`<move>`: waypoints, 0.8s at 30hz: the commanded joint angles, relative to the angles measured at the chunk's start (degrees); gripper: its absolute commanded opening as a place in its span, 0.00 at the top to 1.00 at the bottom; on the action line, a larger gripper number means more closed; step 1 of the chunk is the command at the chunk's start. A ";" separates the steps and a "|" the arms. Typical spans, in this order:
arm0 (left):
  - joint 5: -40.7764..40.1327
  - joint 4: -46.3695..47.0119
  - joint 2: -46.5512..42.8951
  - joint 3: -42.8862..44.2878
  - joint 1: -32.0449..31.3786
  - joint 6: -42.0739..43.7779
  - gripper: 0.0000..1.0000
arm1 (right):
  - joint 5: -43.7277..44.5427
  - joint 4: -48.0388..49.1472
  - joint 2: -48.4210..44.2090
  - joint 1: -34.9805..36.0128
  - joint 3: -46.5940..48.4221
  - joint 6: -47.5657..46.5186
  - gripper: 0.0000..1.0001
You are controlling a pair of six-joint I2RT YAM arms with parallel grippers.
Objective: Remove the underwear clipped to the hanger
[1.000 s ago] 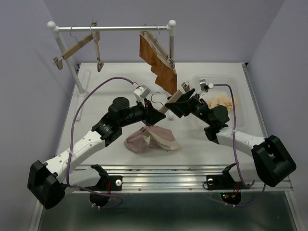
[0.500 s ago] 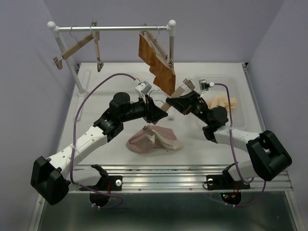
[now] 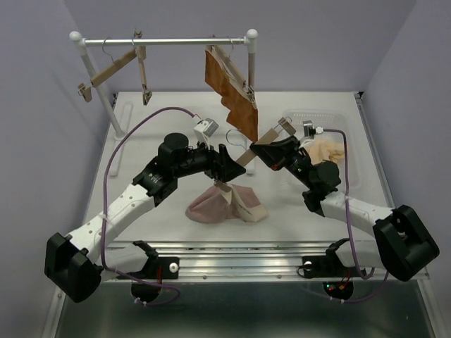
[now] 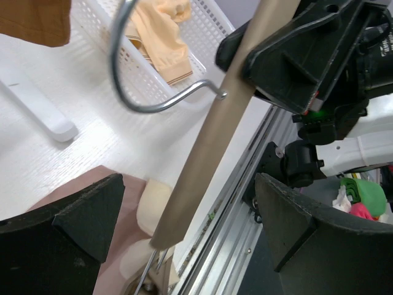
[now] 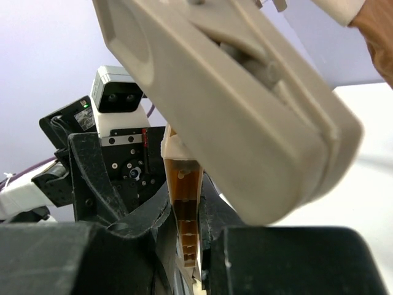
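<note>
A wooden hanger [image 3: 248, 156] slants over the table with my right gripper [image 3: 263, 151] shut on its bar [image 5: 186, 209]. Its lower clip [image 3: 224, 189] rests at the dusty pink underwear [image 3: 225, 205], which lies crumpled on the table; I cannot tell whether the clip grips the fabric. My left gripper [image 3: 227, 163] stands wide open around the bar [image 4: 206, 147], touching nothing, with pink fabric [image 4: 130, 236] below. The rust brown underwear [image 3: 227, 88] hangs clipped on a hanger on the rail. The cream underwear [image 3: 325, 149] lies in the white basket [image 3: 352, 134].
Two bare wooden hangers [image 3: 116, 67] hang at the left end of the rail [image 3: 165, 41]. The rack's slanted white leg [image 3: 102, 91] stands at the table's back left. The table's metal front rail [image 3: 239, 257] runs between the arm bases.
My left gripper has opened wide and drawn back slightly. My right gripper has shut on the hanger bar. The pink underwear stays on the table.
</note>
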 commanded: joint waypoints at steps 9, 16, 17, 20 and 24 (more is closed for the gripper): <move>-1.83 -8.44 -7.58 -1.05 5.09 6.25 0.01 | 1.71 -3.23 -5.22 -2.27 2.01 -2.79 0.99; 1.77 -6.51 -7.49 -3.16 6.06 5.46 0.01 | -0.84 -1.39 -4.43 -2.88 3.68 -0.59 0.99; 2.21 -6.50 -7.58 -3.60 6.06 5.11 0.01 | -1.11 -1.39 -4.26 -2.88 3.94 -0.59 0.99; 4.32 -3.78 -8.02 -5.36 6.15 3.97 0.01 | -1.63 -1.04 -3.12 -2.88 5.00 -0.33 0.99; 5.90 -2.21 -9.07 -6.86 6.32 3.35 0.01 | -1.64 -0.60 -1.62 -2.88 5.53 0.03 0.99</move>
